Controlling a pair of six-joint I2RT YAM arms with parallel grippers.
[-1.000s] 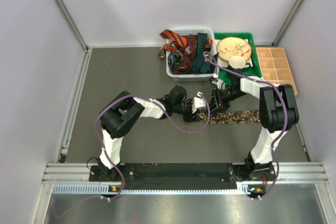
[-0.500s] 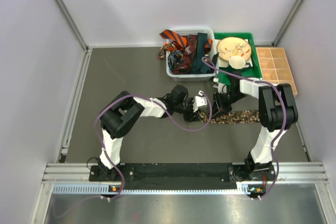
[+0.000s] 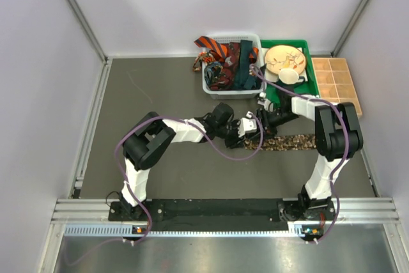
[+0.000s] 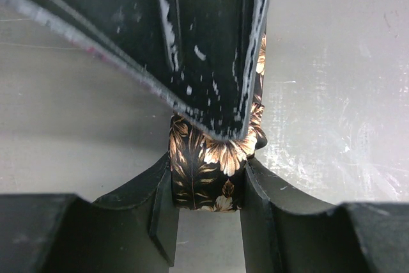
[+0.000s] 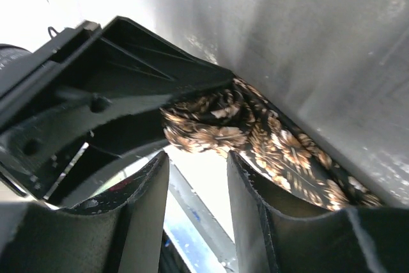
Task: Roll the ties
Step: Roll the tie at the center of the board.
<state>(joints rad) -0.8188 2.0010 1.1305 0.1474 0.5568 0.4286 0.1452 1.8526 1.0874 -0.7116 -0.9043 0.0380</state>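
From above, the left gripper and right gripper were together at the left end of the brown-black tie, which lay stretched on the table on the near side of the basket of other ties. Left wrist: the left fingers clenched the tie's rolled end. Right wrist: the right fingers stood apart with nothing between them, the roll just beyond their tips.

Saw left gripper and right gripper meeting at tie end; noted more ties heaped in basket behind.

Arms: we see white links, black joints.
Cables: we see purple loops.
Fingers: we see black plastic, scuffed white.
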